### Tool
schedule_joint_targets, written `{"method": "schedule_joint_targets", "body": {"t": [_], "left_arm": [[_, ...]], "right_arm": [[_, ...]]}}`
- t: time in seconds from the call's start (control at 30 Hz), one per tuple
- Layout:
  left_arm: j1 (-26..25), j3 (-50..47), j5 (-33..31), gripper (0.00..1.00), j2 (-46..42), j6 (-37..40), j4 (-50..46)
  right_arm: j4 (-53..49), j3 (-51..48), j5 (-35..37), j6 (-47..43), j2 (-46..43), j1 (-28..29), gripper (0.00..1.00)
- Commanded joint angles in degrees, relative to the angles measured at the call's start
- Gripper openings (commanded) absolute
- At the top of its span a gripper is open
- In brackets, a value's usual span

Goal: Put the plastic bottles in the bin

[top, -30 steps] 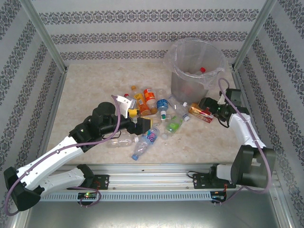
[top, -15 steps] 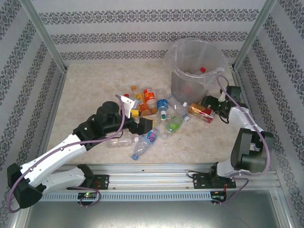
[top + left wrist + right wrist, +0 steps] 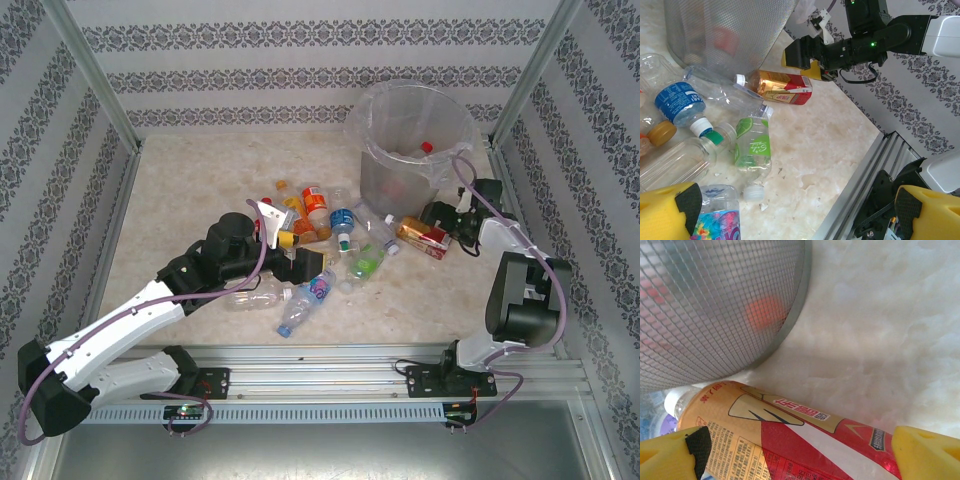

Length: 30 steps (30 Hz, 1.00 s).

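The right tool [image 3: 800, 452] stands released. Its two yellow pads [image 3: 927, 452] are spread wide, and the red-labelled bottle [image 3: 765, 435] lies on the worktop [image 3: 880, 325] directly beneath them, with neither pad visibly touching the plastic. The bottle lies lengthwise across the gap, cap end toward one pad and base toward the other. A squeeze from here would likely catch it end to end. That is the main hazard: the slick boxy body could pop sideways out of the grip and slide off, or the thin plastic could buckle.

Just ahead of this tool rises the mesh wall of the bin [image 3: 715, 305], and the bottle's cap end lies close to its foot. A lift with so little clearance could knock the tool or the bottle against that wall or snag the clear liner. The wall also looks tall, so the bottle would have to go well up before it goes over.

The left tool [image 3: 795, 215] is likewise released and empty, hanging over a heap of bottles. Just ahead of it the green-labelled bottle [image 3: 752, 145] lies packed among its neighbours. A grasp there might pinch two at once or send others rolling. Farther ahead is the right tool at the bin, and if both arms reach for the bin together they could collide.
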Motion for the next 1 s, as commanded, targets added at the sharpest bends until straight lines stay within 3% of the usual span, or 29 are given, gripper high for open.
{"method": "schedule_joint_targets", "body": {"t": [0.0, 0.17, 0.53, 0.97], "left_arm": [[-0.8, -0.2, 0.8, 1.0, -0.4, -0.4, 3.8], [-0.9, -0.6, 1.4, 1.0, -0.7, -0.5, 4.3], [-0.8, -2.1, 1.5, 1.0, -3.3, -1.0, 4.4], [-0.9, -1.8, 1.6, 1.0, -3.7, -1.4, 4.5]], "right_arm": [[-5.9, 1.8, 3.1, -2.1, -1.7, 4.1, 0.93], [-13.1, 2.2, 10.1, -3.2, -4.0, 9.8, 0.92], [-22.6, 6.1, 15.6, -4.7, -1.7, 19.3, 0.88], [-26.1, 7.6, 20.1, -5.4, 1.9, 22.5, 0.82]]}}
